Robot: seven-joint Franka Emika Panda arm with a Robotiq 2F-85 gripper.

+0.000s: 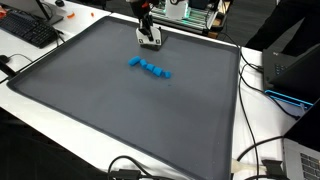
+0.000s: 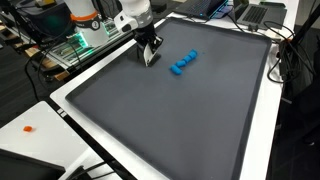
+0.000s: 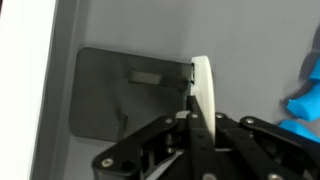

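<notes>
My gripper [image 1: 150, 40] stands low over the far edge of a dark grey mat [image 1: 110, 110], also seen in an exterior view [image 2: 150, 52]. In the wrist view the jaws [image 3: 198, 105] are shut on a thin white object [image 3: 203, 85] held upright between the fingers. It shows as a white piece at the fingertips in both exterior views [image 1: 151, 44] [image 2: 151, 60]. A short row of blue blocks [image 1: 150, 68] [image 2: 183, 62] lies on the mat a little nearer than the gripper, apart from it. Several blue blocks show at the right edge of the wrist view [image 3: 303, 102].
The mat [image 2: 170, 120] lies on a white table [image 1: 40, 125]. A keyboard [image 1: 30, 30] sits at one side, a laptop [image 1: 295, 65] and cables [image 1: 260, 160] at the other. Green-lit equipment [image 2: 75, 45] stands behind the arm. A small orange item [image 2: 28, 128] lies on the table.
</notes>
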